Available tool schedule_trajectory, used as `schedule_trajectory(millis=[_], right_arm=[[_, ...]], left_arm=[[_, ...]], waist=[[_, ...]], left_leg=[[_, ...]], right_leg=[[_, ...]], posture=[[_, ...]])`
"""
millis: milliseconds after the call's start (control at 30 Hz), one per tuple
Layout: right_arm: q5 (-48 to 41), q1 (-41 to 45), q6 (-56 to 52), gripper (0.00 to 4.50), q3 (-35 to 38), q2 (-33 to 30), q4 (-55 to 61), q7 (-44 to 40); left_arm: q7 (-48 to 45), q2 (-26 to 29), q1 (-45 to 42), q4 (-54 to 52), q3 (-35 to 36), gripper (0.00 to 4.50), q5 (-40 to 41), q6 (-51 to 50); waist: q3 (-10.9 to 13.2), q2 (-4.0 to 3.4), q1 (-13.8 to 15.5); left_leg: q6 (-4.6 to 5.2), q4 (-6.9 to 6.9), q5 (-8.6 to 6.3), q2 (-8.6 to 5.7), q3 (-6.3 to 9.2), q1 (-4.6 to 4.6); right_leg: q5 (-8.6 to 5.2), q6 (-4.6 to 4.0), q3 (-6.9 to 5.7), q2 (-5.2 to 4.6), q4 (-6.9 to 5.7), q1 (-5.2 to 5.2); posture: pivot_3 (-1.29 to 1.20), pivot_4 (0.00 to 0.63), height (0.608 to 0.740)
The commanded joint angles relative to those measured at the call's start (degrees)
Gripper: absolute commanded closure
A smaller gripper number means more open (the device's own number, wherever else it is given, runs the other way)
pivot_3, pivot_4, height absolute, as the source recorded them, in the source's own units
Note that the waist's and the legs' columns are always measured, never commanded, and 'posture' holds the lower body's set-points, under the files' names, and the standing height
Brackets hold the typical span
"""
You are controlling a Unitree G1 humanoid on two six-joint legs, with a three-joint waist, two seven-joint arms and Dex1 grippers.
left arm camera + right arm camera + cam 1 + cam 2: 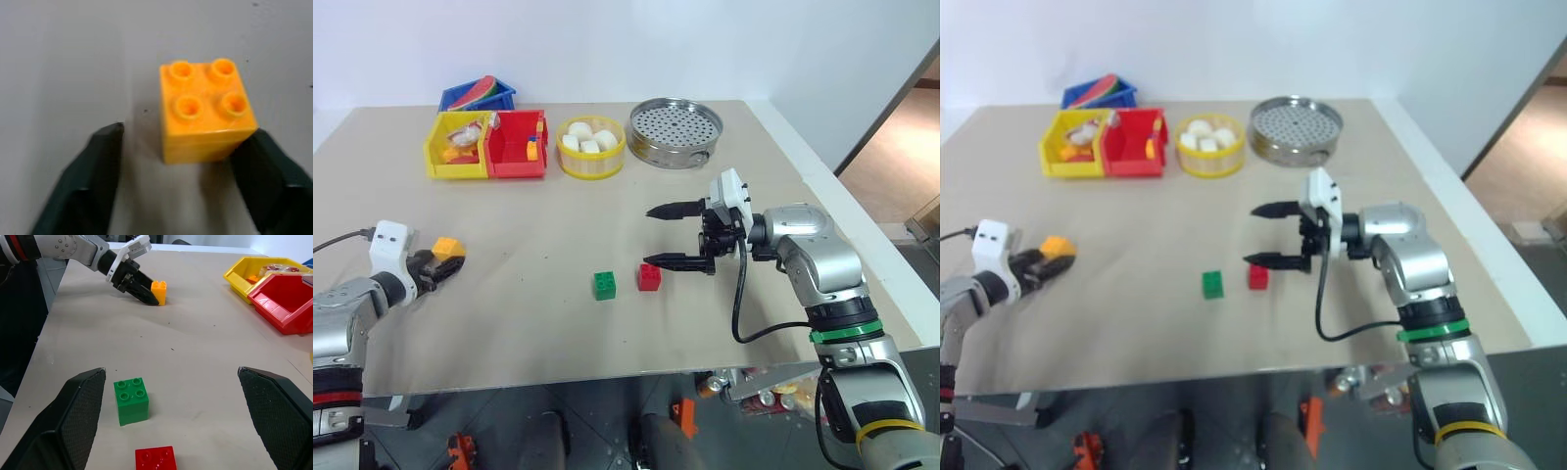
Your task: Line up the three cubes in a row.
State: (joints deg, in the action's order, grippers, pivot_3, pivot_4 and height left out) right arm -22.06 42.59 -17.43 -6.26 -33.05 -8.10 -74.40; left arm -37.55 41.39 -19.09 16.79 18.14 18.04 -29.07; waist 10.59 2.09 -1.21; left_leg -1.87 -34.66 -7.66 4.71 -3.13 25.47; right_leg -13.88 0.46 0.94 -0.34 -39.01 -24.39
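Two cubes, green [604,284] and red [649,277], sit together mid-worktop [529,323]; we see the orange one [448,248] well apart to their left, between our left tool's [438,264] narrowed fingers, one side gapped. Right tool [671,236] gapes empty over red.

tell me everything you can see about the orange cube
The orange cube is a small building block of glossy orange-yellow plastic with four round studs on top. It sits upright, studs up, on the beige table at the robot's far left, well apart from the green cube and red cube near the middle. The left gripper reaches around it: one black finger presses its side, the other stands a small gap away. It is not lifted.
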Motion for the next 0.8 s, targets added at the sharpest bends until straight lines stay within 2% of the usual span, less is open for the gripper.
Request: schedule_trajectory(millis=[33,267,367,533,800], right_arm=[[0.01,-0.01,0.6,0.0,1.17,-0.89,1.83,0.39],[0.05,-0.54,0.74,0.0,1.1,-1.38,2.11,0.7],[0.31,-0.64,1.16,0.0,1.31,-1.83,1.8,0.78],[0.43,-1.1,1.52,0.0,1.57,-2.25,1.72,0.96],[0.75,-1.57,1.73,0.0,1.59,-2.81,1.77,1.3]], left_arm=[[0.08,0.95,-1.08,-0.73,0.3,2.92,-0.35,1.56],[-6.93,1.7,0.9,-8.19,-3.46,2.92,0.05,5.77],[-12.64,2.14,2.51,-16.53,-9.17,2.92,-0.92,9.99],[-20.8,2.3,2.35,-25.79,-16.46,2.92,2.84,6.59],[-29.31,1.79,-4.75,-21.03,-26.51,2.92,-0.84,8.69]], waist=[[0.0,0.0,0.0],[0.0,0.0,0.0],[0.0,0.0,0.01],[0.0,0.0,0.0],[0.0,-0.01,-0.03]], left_leg=[[0.0,0.0,0.0,0.0,0.0,0.0],[-0.01,0.0,0.0,0.0,-0.01,0.0],[-0.04,0.0,-0.01,-0.01,-0.03,0.01],[-0.05,0.0,-0.02,-0.02,-0.07,0.01],[-0.02,-0.01,0.0,0.0,0.05,-0.01]], right_leg=[[0.0,0.0,0.0,0.0,0.0,0.0],[0.0,0.0,0.01,-0.02,0.0,0.0],[0.0,0.0,0.03,-0.04,0.01,0.01],[-0.01,0.01,0.08,-0.04,0.01,0.01],[0.0,-0.01,0.07,0.15,-0.01,0.01]], posture=[[0.0,0.15,0.74],[0.0,0.15,0.74],[0.0,0.15,0.74],[0.0,0.15,0.74],[0.0,0.15,0.74]])
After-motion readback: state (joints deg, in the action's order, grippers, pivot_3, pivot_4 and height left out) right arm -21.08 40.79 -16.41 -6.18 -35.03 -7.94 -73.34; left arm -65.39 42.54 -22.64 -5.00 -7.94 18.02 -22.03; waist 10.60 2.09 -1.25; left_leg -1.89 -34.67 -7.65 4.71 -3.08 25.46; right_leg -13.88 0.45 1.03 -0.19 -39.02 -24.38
